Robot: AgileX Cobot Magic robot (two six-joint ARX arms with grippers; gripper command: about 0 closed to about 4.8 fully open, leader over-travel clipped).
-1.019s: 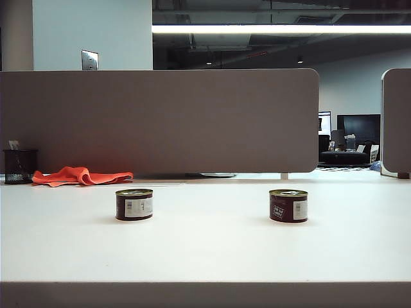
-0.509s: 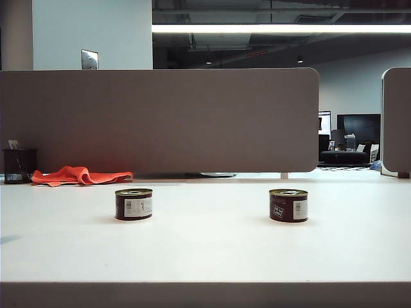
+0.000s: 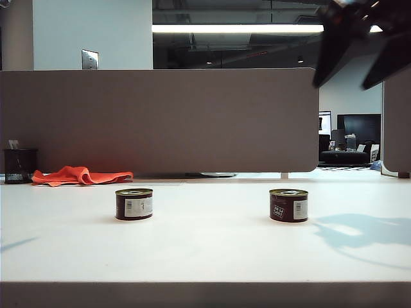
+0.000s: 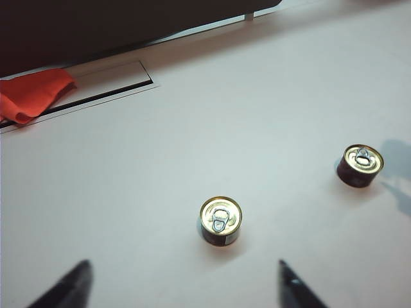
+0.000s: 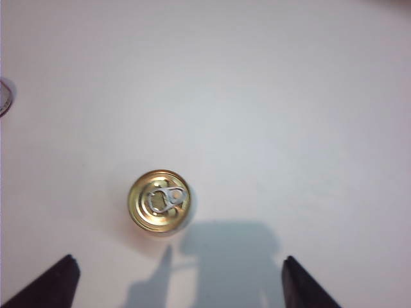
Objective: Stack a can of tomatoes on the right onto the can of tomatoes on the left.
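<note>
My right gripper (image 3: 363,48) has just swung into the exterior view, high above the tabletop (image 3: 205,250), fingers spread wide and empty, throwing a new shadow beside the right can (image 3: 288,205). The left gripper (image 4: 180,285) hovers well away from the left can (image 3: 134,204), fingers also apart, holding nothing. I judge the approach has begun; nothing is grasped yet. Count: 1 tabletop, 2 grippers, 1 orange cloth (image 3: 80,175), 2 cans, well apart.

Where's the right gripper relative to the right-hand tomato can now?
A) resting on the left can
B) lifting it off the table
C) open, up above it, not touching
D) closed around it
C: the right gripper hangs with jaws spread above the right can, which stands untouched on the table.
</note>
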